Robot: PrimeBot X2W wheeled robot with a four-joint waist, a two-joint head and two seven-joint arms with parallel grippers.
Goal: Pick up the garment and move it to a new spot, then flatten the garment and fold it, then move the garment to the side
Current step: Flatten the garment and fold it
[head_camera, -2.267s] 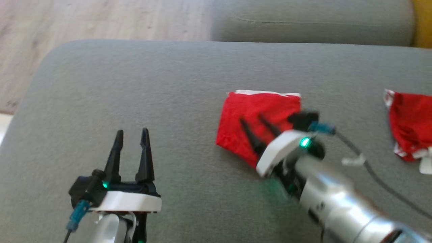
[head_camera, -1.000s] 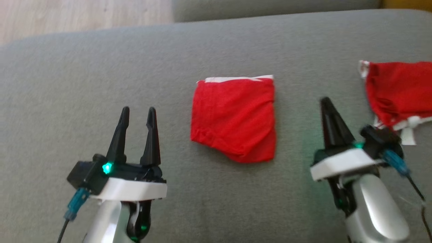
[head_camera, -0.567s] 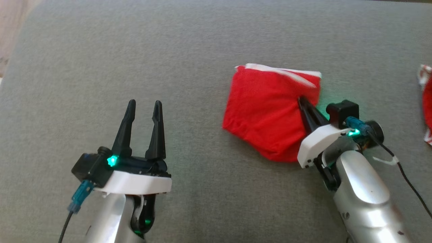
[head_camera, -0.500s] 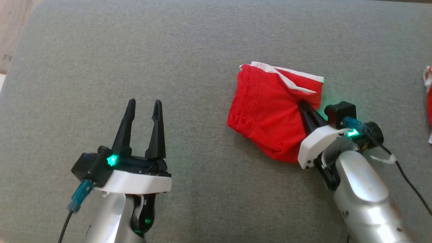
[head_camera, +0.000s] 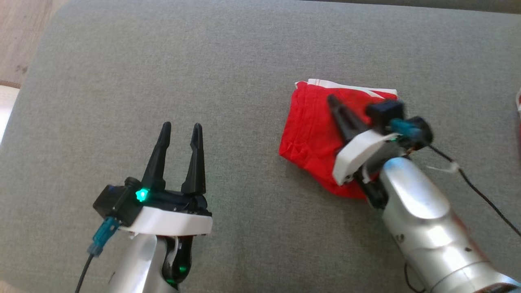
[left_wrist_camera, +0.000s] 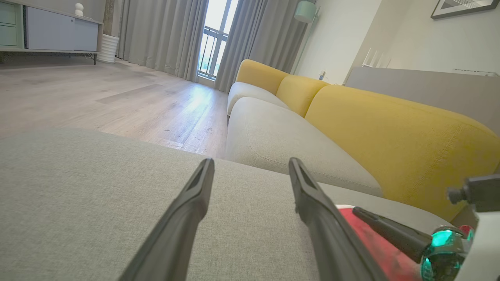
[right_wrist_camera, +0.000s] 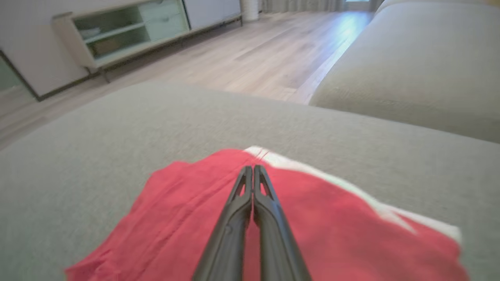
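The folded red garment point(head_camera: 307, 134) is laid right of centre on the grey cushion point(head_camera: 203, 61). The right gripper point(head_camera: 332, 100) is poised over it, fingers pressed together; whether cloth is pinched cannot be told. The garment's right part is hidden by that arm. The left gripper point(head_camera: 181, 126) is seen well apart, fingers spread, over bare cushion. Another red cloth point(head_camera: 519, 122) is cut off at the far right.

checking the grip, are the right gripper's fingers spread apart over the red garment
No, the right gripper is shut, both tips pressed together above the red garment.
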